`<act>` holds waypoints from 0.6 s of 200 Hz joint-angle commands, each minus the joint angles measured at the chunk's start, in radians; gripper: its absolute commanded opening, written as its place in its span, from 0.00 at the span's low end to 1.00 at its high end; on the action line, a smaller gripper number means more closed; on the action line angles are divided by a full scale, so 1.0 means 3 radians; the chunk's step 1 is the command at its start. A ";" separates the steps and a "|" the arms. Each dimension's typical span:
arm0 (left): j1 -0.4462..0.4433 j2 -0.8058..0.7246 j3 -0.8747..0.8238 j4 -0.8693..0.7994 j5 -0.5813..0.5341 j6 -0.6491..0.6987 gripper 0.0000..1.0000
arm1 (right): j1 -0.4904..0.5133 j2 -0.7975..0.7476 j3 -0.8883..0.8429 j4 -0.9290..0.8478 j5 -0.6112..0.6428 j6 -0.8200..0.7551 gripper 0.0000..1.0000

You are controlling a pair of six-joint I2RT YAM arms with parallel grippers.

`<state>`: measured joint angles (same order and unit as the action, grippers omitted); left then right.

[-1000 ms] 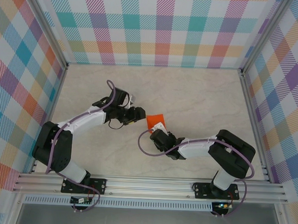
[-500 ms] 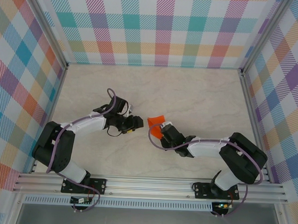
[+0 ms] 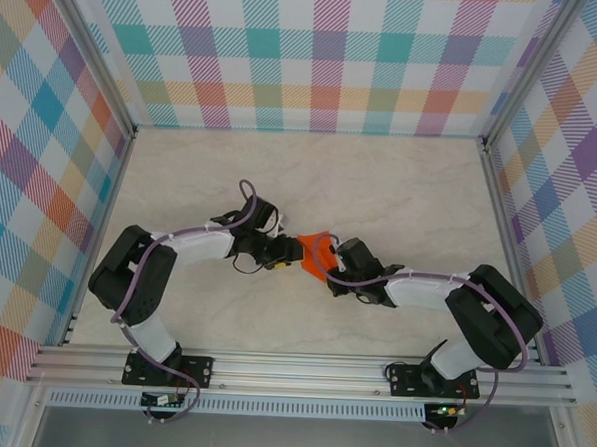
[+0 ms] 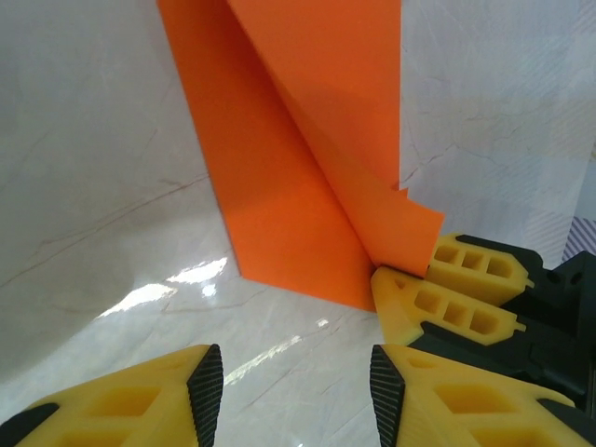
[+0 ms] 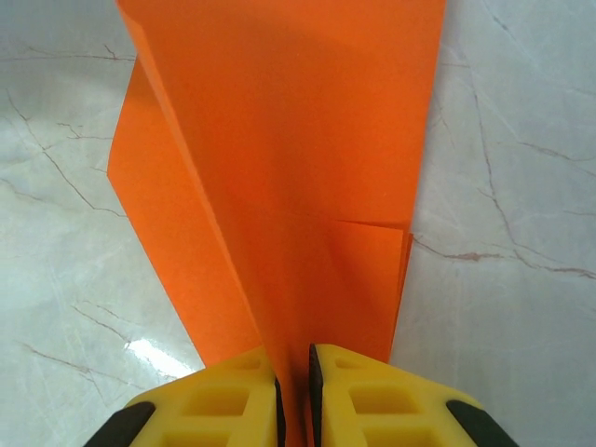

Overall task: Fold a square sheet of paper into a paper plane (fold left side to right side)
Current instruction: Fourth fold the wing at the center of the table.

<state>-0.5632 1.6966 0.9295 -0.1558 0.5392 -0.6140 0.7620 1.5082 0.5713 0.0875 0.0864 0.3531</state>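
Note:
The square sheet of paper point(image 3: 311, 247) is bright orange and lies folded near the table's middle, with one flap raised. My right gripper point(image 3: 327, 263) is shut on its near edge. In the right wrist view the paper point(image 5: 307, 158) runs up from between the right gripper's point(image 5: 293, 396) closed jaws. My left gripper point(image 3: 283, 257) sits just left of the sheet, open, with bare table between its jaws. In the left wrist view the paper point(image 4: 298, 177) lies ahead of the left gripper point(image 4: 296, 391), and the right gripper's yellow fingers point(image 4: 447, 307) pinch its corner.
The marble tabletop point(image 3: 400, 189) is walled by checked panels point(image 3: 317, 54) at the back and both sides. An aluminium rail point(image 3: 301, 369) runs along the near edge by the arm bases. Both arms reach in low toward the middle.
The left gripper has moved right, up to the paper's left edge, and its jaws have narrowed. The right gripper, still holding the paper, has barely moved.

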 commanded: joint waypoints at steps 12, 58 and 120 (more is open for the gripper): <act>-0.0104 0.0202 0.0243 0.0140 0.0090 -0.0060 0.48 | -0.0074 0.0125 0.0097 -0.0123 -0.0352 0.0090 0.15; -0.0132 0.0414 0.0443 0.0136 0.0122 -0.0054 0.48 | -0.0144 0.0207 0.0174 -0.0123 -0.0512 0.0095 0.14; -0.0163 0.0631 0.0571 0.0168 0.0156 -0.0061 0.37 | -0.0294 0.0214 0.0135 -0.0074 -0.0736 0.0219 0.13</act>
<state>-0.5957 1.8572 1.0660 -0.1196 0.5632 -0.6289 0.6895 1.5551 0.6117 0.0830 -0.0826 0.3897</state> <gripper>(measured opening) 0.369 0.134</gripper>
